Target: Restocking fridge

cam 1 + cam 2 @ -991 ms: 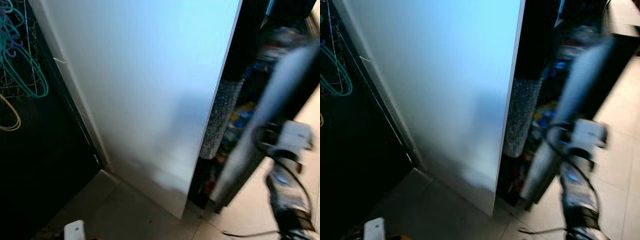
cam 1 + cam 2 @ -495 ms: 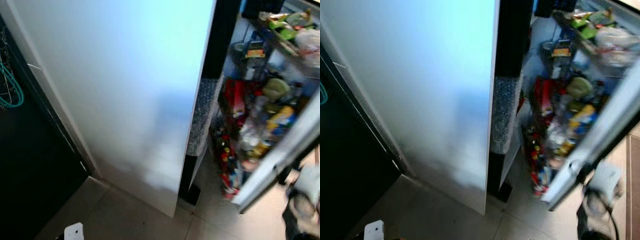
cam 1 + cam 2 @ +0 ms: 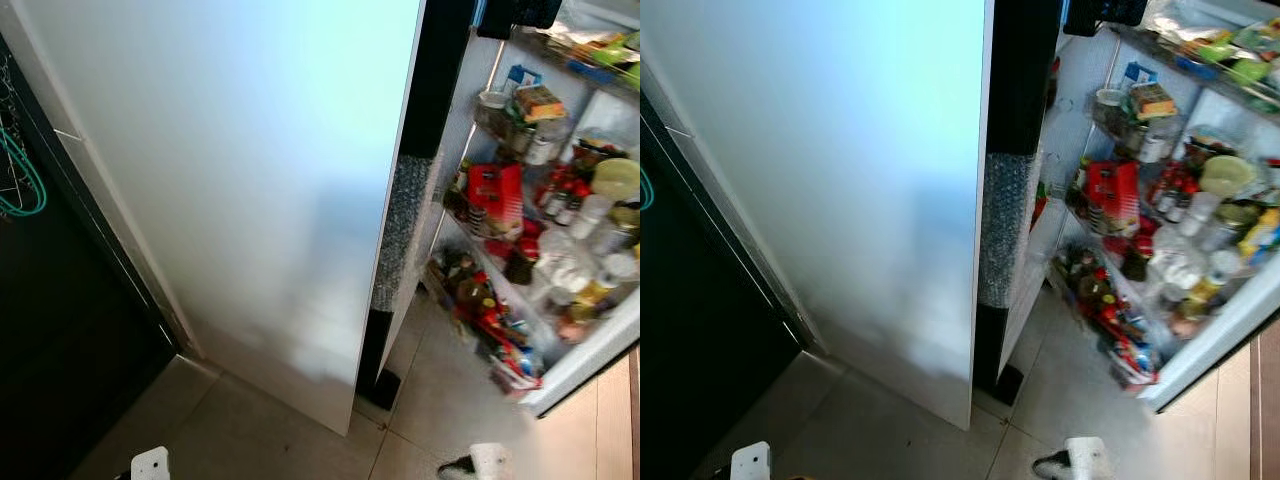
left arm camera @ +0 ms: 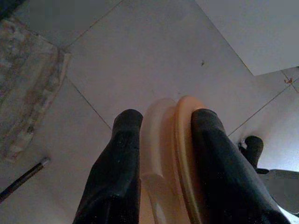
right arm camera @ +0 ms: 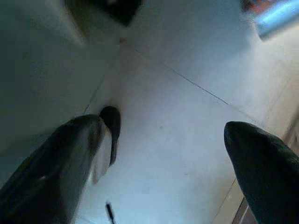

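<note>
over pale floor tiles (image 4: 140,56), left gripper (image 4: 161,122) clamps a smooth cream disc (image 4: 175,154); right gripper (image 5: 170,128) gapes.

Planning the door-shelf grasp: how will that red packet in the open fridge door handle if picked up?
The red packet looks like a full, boxy pack, so probably fairly heavy and firm, likely to hold its shape under a two-finger pinch. It stands wedged among bottles on a crowded shelf, so pulling it may tip neighbours. The picture is too blurred to judge slipperiness.
</note>
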Available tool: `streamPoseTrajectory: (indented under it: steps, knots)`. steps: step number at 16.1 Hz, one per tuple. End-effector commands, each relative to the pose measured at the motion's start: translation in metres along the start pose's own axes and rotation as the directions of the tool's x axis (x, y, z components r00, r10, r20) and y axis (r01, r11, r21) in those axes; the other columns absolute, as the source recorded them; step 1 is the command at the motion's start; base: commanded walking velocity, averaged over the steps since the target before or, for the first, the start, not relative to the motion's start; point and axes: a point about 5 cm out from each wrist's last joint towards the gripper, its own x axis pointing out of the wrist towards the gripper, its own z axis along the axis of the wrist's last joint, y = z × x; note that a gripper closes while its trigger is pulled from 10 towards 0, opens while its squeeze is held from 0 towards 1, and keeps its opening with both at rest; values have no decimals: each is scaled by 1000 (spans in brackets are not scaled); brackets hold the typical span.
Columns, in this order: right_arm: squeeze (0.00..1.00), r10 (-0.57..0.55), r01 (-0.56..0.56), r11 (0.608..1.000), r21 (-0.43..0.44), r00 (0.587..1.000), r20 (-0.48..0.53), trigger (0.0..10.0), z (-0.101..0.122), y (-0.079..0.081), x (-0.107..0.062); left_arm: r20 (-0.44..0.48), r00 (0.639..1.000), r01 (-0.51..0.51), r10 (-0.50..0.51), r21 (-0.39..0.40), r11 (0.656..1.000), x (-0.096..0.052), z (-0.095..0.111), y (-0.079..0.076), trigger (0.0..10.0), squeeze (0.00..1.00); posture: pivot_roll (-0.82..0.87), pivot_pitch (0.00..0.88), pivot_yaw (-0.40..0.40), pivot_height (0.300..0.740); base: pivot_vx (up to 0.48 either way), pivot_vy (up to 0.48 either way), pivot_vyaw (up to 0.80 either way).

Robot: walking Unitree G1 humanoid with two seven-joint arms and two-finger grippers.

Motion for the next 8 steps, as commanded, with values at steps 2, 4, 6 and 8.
streamPoseTrajectory:
  steps: [2, 4, 6, 8]
  knots:
    - [0, -34, 37, 997, 70, 999, -42, 10000, -11, -3, -2, -59, 998, 1, 3, 69, 998, -4, -14, 10, 10000, 0, -84, 0, 30, 740, 0, 0, 0]
    - [0, -32, 36, 997, 73, 998, -51, 10000, -16, -2, -2, -62, 998, -1, 7, 86, 996, -5, -16, 14, 10000, 0, -79, 0, 26, 740, 0, 0, 0]
    - [0, -34, 37, 997, 75, 998, -44, 10000, -14, -4, -2, -61, 998, 1, 5, 95, 995, -4, -15, 12, 10000, 0, -75, 0, 27, 740, 0, -255, 0]
    - [0, -11, 12, 1000, 20, 1000, -25, 10000, -10, -4, -2, -64, 998, 14, -8, 98, 995, -3, -17, 3, 10000, 0, -77, 0, 28, 740, 0, -264, 0]
